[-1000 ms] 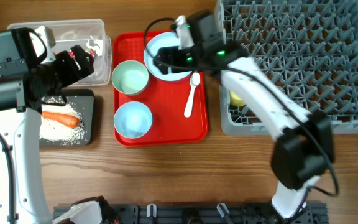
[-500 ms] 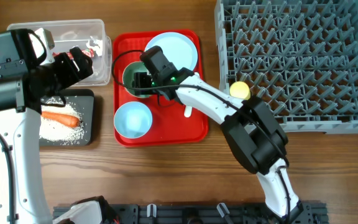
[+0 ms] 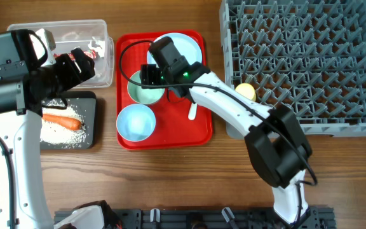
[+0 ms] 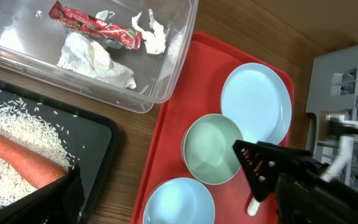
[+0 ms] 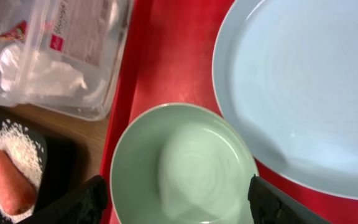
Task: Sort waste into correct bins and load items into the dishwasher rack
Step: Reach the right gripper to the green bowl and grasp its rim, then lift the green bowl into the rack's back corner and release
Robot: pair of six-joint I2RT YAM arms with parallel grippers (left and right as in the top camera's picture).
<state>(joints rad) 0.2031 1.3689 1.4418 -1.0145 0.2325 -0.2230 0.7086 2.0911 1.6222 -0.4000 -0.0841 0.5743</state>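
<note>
Wooden tabletop (image 3: 170, 184) underneath it all, viewed from overhead. Right end effector (image 3: 150, 77) low over the green bowl (image 5: 185, 162), fingers (image 5: 86, 202) spread to either side of its rim, gripping nothing so far as can be seen; contact with the bowl impossible to tell. Just at 1 o'clock of that bowl, the pale blue plate (image 3: 192, 46); at 6 o'clock, the blue bowl (image 3: 136, 121); at 3 o'clock, partly under the arm, the white spoon (image 3: 192, 113). All four on the red tray (image 3: 170, 138). Further out toward 3 o'clock, the grey rack (image 3: 310, 57), with only the yellow cup (image 3: 245, 92) inside its outline, near the 8 o'clock corner. Over at 9 o'clock, left end effector (image 3: 84, 62) wide apart and empty, hanging over the 5 o'clock corner of the clear tub (image 3: 56, 30), just above the black tray (image 3: 93, 127). Red wrapper (image 4: 95, 26) and tissue (image 4: 95, 59) already in the tub; carrot (image 3: 61, 119) and rice (image 3: 59, 135) in the black tray. Waste sorting apparently done, with no waste visible on the red tray. Rack loading barely begun: both bowls, plate and spoon left to move
</note>
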